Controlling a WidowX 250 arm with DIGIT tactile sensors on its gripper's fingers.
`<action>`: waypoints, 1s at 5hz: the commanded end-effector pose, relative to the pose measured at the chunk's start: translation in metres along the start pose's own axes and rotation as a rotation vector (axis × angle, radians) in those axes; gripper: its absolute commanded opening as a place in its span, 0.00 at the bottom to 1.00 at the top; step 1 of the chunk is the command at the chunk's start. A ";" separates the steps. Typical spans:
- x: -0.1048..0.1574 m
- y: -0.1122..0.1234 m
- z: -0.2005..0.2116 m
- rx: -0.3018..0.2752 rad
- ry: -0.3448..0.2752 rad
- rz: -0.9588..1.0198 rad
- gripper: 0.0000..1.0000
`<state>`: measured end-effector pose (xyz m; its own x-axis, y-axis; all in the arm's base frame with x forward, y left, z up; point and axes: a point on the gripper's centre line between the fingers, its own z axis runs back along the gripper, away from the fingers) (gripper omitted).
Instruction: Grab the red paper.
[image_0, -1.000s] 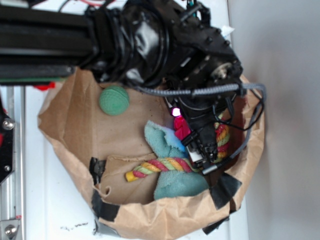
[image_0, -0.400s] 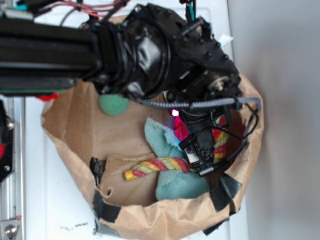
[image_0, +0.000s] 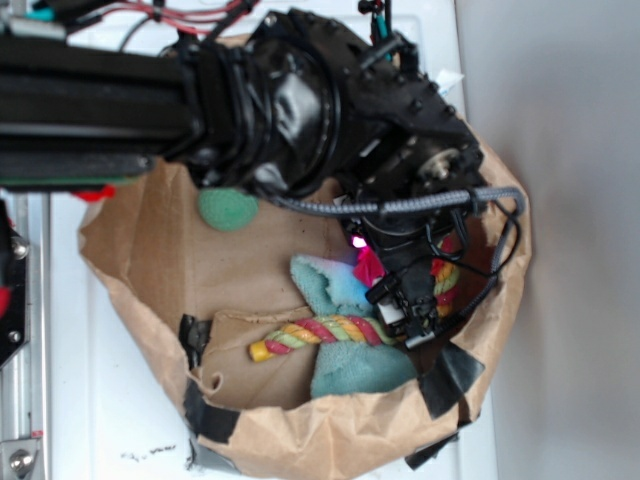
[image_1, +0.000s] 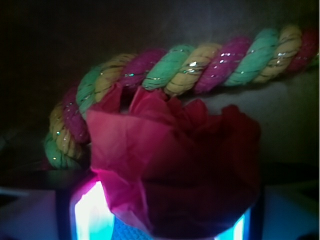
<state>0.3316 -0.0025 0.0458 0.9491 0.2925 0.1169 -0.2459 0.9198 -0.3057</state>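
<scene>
The red paper is a crumpled wad filling the lower middle of the wrist view, in front of the red-yellow-green twisted rope. It lies between my two fingers, whose dark edges show at the bottom left and right; a lit gap remains beside the left finger. My gripper is open around the wad. In the exterior view the gripper points down into the brown paper bag, and only a small bit of the red paper shows beside it.
A teal cloth lies under and around the rope in the bag. A green ball sits at the bag's upper left, half hidden by the arm. The bag's walls rise close on the right and front.
The arm has shifted down and right over the bag, covering more of the green ball. The gripper has settled lower around the red paper.
</scene>
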 end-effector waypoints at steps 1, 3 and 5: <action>0.014 -0.009 0.019 -0.009 -0.066 -0.032 0.00; 0.004 -0.008 0.028 -0.001 -0.018 -0.152 0.00; -0.029 -0.036 0.085 -0.019 0.040 -0.500 0.00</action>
<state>0.2903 -0.0185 0.1127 0.9758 -0.1718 0.1351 0.2022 0.9443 -0.2595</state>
